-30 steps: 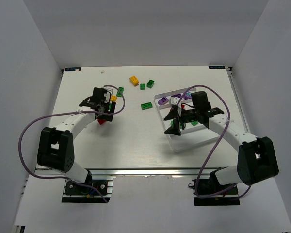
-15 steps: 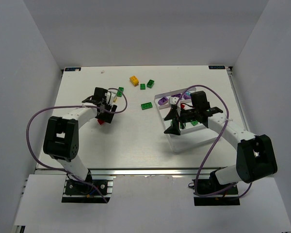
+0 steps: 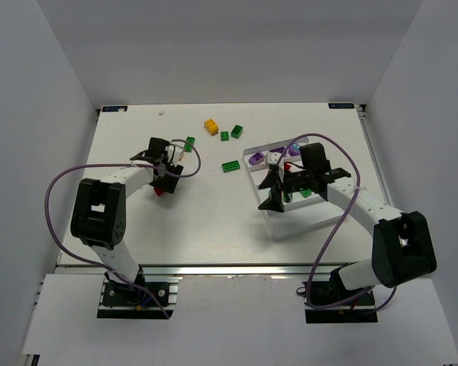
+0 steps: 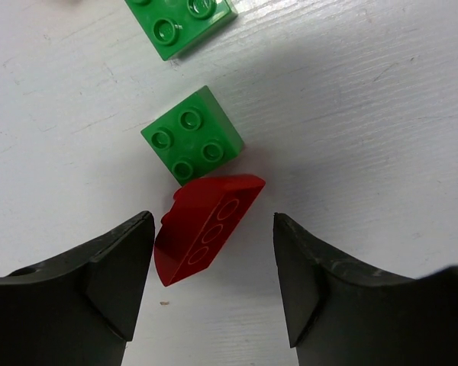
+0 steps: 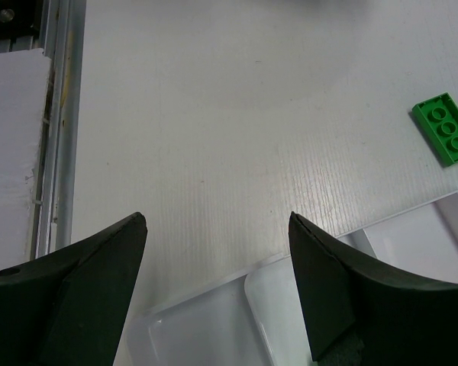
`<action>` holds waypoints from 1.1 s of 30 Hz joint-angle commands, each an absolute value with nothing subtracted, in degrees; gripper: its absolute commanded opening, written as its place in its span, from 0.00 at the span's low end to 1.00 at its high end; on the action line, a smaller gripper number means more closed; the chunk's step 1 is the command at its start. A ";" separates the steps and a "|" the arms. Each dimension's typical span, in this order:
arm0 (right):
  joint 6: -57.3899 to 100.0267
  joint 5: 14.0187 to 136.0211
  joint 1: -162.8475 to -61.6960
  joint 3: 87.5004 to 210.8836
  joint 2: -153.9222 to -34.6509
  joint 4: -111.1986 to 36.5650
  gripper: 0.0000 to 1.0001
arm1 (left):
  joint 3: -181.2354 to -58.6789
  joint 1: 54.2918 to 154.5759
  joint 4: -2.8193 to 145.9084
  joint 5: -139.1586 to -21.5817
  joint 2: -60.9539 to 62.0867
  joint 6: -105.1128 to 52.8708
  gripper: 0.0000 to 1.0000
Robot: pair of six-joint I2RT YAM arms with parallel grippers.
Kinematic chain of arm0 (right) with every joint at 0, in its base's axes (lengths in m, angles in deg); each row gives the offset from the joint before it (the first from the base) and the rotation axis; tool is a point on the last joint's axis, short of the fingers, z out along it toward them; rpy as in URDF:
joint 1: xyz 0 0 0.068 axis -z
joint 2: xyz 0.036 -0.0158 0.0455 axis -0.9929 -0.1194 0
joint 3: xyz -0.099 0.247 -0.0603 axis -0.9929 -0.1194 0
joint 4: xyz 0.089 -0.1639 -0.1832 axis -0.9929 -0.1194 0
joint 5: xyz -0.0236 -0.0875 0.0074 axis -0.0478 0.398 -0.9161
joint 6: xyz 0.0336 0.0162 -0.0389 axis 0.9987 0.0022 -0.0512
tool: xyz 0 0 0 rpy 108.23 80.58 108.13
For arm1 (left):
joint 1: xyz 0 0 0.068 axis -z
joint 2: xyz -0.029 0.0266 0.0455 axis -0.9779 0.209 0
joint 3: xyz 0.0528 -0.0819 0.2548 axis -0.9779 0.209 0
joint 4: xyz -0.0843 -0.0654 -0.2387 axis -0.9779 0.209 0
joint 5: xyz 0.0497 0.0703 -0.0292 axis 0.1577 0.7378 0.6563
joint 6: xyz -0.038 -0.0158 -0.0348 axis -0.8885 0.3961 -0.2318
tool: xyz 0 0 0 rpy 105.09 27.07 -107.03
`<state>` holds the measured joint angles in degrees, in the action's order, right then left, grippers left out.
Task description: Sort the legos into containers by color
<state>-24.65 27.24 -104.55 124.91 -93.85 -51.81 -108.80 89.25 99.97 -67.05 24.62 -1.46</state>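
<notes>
A red lego (image 4: 206, 229) lies on its side on the table between the fingers of my left gripper (image 4: 214, 229), close to the left finger, with a gap to the right one. The jaws stand open. A green lego (image 4: 192, 135) touches its far end and another green one (image 4: 179, 23) lies beyond. From above, the left gripper (image 3: 168, 166) hangs over the red lego (image 3: 161, 191). My right gripper (image 5: 217, 229) is open and empty over the near-left corner of the white tray of containers (image 5: 237, 305). Purple legos (image 3: 257, 158) lie in the tray (image 3: 269, 217).
Loose on the table behind: a yellow lego (image 3: 211, 126), two small green ones (image 3: 224, 136) (image 3: 237, 131), a flat green one (image 3: 230, 166) and a green one (image 3: 189, 143) by the left gripper. White walls close in both sides and the back.
The left gripper's jaws have narrowed round the red lego, and the left arm's elbow has swung up and to the right. The right arm has not moved.
</notes>
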 commanded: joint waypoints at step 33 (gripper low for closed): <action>4.47 26.59 -105.29 134.10 -101.00 -48.05 0.57 | -95.61 89.18 89.13 -93.00 -0.47 -21.21 0.27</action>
<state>-4.48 28.40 -104.79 129.68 -98.52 -47.79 -97.83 89.25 94.36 -84.10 3.73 -14.92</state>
